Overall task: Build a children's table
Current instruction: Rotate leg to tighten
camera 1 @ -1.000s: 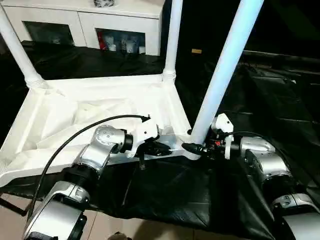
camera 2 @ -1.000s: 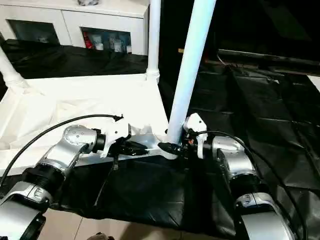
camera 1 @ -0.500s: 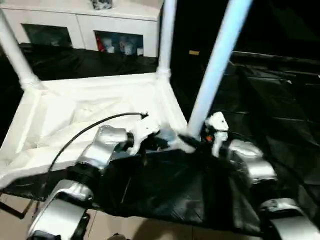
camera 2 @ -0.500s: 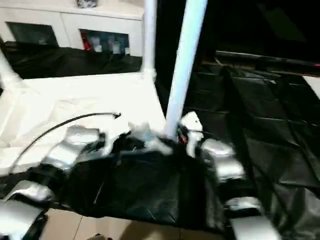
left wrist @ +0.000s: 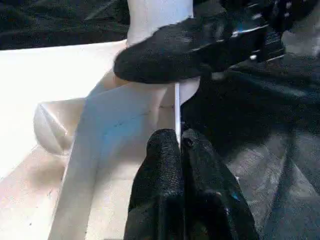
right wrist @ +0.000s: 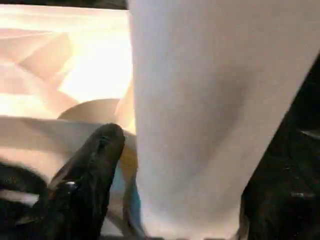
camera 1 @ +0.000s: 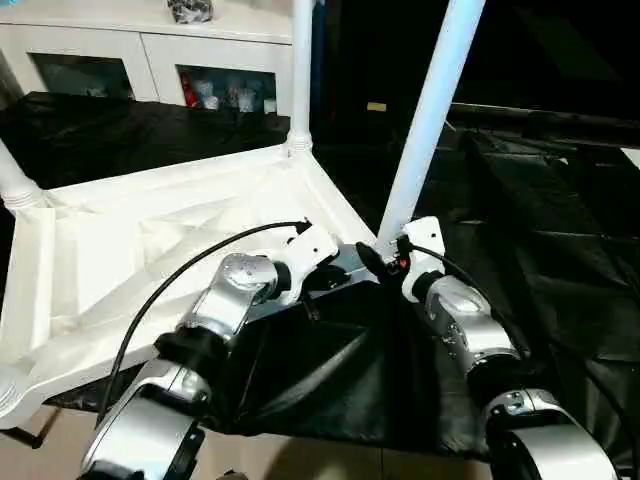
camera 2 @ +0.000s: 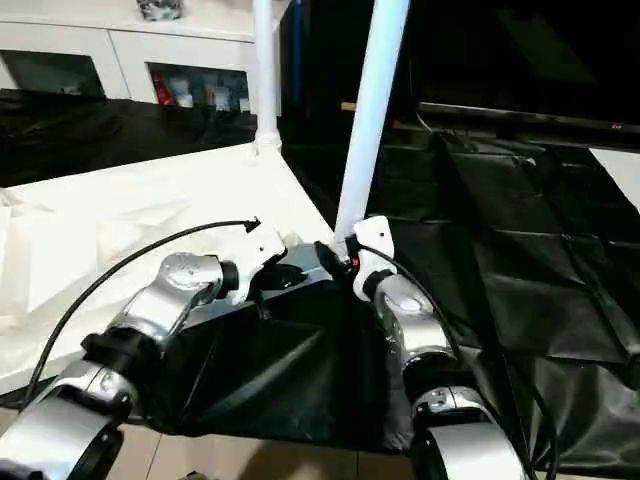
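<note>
The children's table top (camera 1: 130, 250) lies upside down on black sheeting, ribbed underside up. Three white legs stand in its corner sockets: the near right leg (camera 1: 425, 120), a far leg (camera 1: 300, 70) and a left leg (camera 1: 15, 180). My left gripper (left wrist: 179, 145) is shut on the thin front rim of the top, close to the near right corner (camera 1: 325, 278). My right gripper (camera 1: 378, 256) straddles the base of the near right leg (right wrist: 200, 115). It is open, one black finger (right wrist: 95, 165) standing just off the leg's side.
A white glass-door cabinet (camera 1: 150, 60) stands behind the work. Crinkled black sheeting (camera 1: 540, 220) covers the surface to the right and front, ending above pale floor (camera 1: 300, 455). A dark bar (camera 1: 550, 115) runs along the back right.
The camera has swung, shifting the whole picture. My right gripper's jaws have widened around the leg's base and its forearm now points more forward. My left gripper keeps its hold on the rim.
</note>
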Tool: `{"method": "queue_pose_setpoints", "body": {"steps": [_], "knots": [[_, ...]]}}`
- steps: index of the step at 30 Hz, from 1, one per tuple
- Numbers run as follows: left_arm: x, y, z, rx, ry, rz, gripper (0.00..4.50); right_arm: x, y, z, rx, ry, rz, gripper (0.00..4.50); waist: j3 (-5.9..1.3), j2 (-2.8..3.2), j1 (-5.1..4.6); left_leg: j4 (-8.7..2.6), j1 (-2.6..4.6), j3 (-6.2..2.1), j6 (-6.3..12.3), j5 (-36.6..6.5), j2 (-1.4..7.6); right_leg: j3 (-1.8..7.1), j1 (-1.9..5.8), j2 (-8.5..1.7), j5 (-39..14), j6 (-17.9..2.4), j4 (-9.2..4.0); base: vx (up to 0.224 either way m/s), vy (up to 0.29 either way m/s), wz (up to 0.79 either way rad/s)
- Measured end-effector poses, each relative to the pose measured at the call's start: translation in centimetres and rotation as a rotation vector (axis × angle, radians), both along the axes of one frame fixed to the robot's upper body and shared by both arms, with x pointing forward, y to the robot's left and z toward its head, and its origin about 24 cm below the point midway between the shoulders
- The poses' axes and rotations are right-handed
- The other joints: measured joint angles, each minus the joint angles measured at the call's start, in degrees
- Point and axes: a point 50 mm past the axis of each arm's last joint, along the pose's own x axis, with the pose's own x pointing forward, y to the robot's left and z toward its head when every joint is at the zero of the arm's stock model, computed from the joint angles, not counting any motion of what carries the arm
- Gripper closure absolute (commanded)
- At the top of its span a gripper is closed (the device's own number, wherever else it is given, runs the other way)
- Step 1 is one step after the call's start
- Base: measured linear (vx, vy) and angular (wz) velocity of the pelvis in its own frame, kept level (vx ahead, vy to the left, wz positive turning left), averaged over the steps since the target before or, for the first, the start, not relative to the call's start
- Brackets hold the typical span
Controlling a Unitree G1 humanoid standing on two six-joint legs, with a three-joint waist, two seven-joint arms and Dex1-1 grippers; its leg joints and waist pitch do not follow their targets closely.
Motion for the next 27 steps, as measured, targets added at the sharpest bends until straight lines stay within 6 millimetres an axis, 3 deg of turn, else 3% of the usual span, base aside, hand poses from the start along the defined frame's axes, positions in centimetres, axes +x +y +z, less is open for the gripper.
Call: {"method": "queue_pose_setpoints", "body": {"steps": [4, 8, 14, 15, 24, 27], "knots": [[-0.8, 0.7, 0.2, -0.018, 0.008, -0.084, 4.50, -0.6, -0.6, 0.5, -0.033, -0.025, 0.135, 0.29, 0.04, 0.15, 0.05, -0.18, -0.05, 0.02, 0.00, 0.00, 0.06, -0.04, -0.09, 0.07, -0.09, 0.07, 0.00, 0.000, 0.000, 0.00], [-1.5, 2.3, 0.5, -0.014, 0.026, -0.156, 4.50, -1.5, -1.4, 0.7, -0.042, -0.014, 0.294, 0.29, 0.06, 0.23, 0.36, -0.24, -0.40, 0.11, 0.01, 0.00, 0.10, -0.17, -0.35, 0.08, -0.27, -0.06, 0.03, 0.000, 0.000, 0.00], [-1.9, 3.3, 0.5, -0.008, 0.058, -0.224, 4.50, -2.1, -3.4, 1.2, -0.031, 0.058, 0.453, 0.83, 0.08, 0.27, 1.10, 0.03, -0.48, 0.18, 0.04, 0.00, 0.15, -0.16, -0.37, 0.07, -0.23, -0.12, 0.20, 0.000, 0.000, 0.00], [-2.0, 3.4, 0.5, -0.006, 0.059, -0.227, 4.50, -2.2, -3.5, 1.2, -0.030, 0.065, 0.464, 1.06, 0.08, 0.25, 1.23, 0.03, -0.46, 0.18, 0.03, 0.00, 0.17, -0.17, -0.37, 0.07, -0.21, -0.15, 0.22, 0.000, 0.000, 0.00], [-2.0, 3.8, 0.5, -0.006, 0.066, -0.241, 4.50, -2.0, -3.2, 1.9, -0.036, 0.076, 0.560, 1.61, 0.10, 0.16, 1.68, 0.04, -0.43, 0.20, 0.01, 0.01, 0.22, -0.15, -0.43, 0.08, -0.19, -0.17, 0.43, 0.000, 0.000, 0.00], [-1.9, 3.9, 0.4, -0.005, 0.065, -0.241, 4.50, -2.0, -2.9, 1.9, -0.029, 0.073, 0.569, 2.00, 0.08, 0.13, 1.69, 0.04, -0.42, 0.20, 0.01, 0.01, 0.22, -0.15, -0.42, 0.08, -0.19, -0.17, 0.43, 0.000, 0.000, 0.00]]}}
